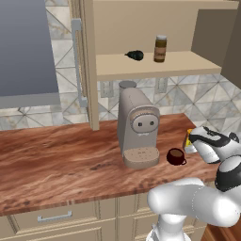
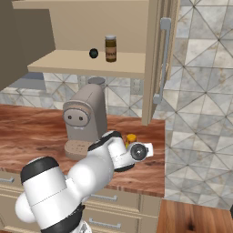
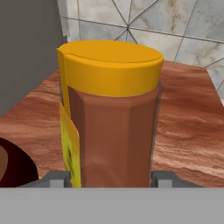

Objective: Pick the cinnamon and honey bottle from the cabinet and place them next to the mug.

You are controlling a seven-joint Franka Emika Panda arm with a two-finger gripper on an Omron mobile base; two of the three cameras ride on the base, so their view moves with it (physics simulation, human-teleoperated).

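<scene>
Between the gripper's (image 3: 111,177) fingertips (image 3: 164,178), in the hand view, the honey bottle (image 3: 111,113) is seen clamped, upright above the counter (image 3: 188,127). From the base views just its yellow top is glimpsed past the bent, low-reaching arm. Beside the gripper the mug (image 1: 175,156) is noted, the coffee machine (image 1: 136,127) farther off. Well above, on the cabinet (image 1: 155,66) shelf, the cinnamon (image 1: 160,48) is seen standing.
</scene>
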